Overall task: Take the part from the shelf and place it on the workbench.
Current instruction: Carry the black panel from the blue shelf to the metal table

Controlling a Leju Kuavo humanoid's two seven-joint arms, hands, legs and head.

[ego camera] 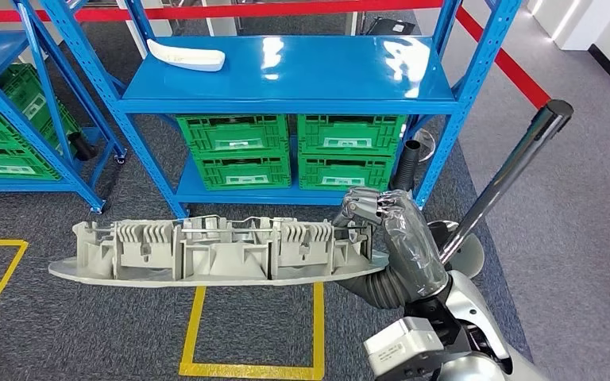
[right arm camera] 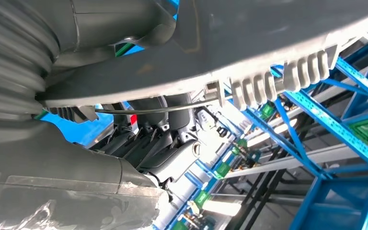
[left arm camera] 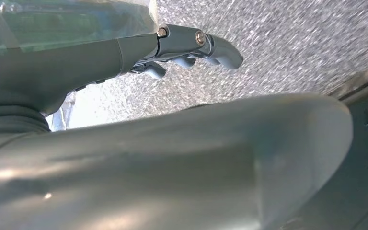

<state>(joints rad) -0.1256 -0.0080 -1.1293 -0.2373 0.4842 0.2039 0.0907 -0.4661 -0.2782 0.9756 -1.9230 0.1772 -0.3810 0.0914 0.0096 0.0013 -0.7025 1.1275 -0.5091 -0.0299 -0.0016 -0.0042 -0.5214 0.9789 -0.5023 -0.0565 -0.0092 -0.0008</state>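
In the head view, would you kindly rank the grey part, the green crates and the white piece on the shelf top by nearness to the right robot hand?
1. Grey part: held by the right robot hand.
2. Green crates: lower shelf, just beyond.
3. White piece: far left on the shelf top.

Crate labels [ego camera: 246, 180] too small to read

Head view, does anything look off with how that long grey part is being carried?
The long grey part is gripped only at one end by the right hand, so nearly its whole length juts out sideways unsupported. It looks roughly level, but the hold is lopsided. No damage is visible.
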